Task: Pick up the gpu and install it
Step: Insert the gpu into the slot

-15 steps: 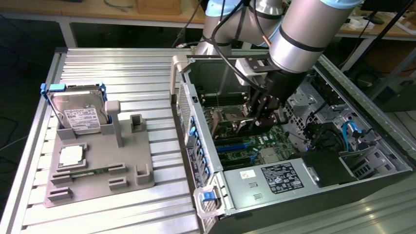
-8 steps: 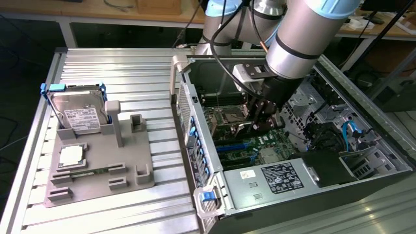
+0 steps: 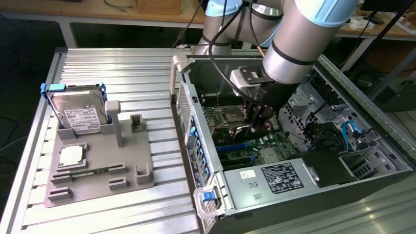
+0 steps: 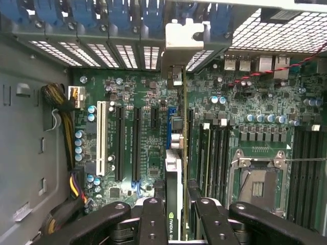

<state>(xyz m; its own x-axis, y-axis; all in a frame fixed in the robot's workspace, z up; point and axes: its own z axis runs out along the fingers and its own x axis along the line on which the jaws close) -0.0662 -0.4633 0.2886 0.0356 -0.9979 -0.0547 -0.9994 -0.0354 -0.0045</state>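
Pickup done — the gripper (image 3: pixel 260 119), mid-frame in the exterior view, clamps the gpu (image 4: pixel 173 178) edge-on over the motherboard (image 4: pixel 127 92) slots; seating looks unfinished — card not yet released.

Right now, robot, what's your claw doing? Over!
Gripper shut on the gpu. Card edge-on over the motherboard, inside the case. Nothing seen in the way.

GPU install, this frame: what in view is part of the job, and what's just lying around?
In the job:
- gpu, held edge-on in the gripper
- motherboard under it
- open PC case

Lying about, outside the case:
- hard drive in its blue frame
- CPU
- RAM stick
- grey fixture they sit on
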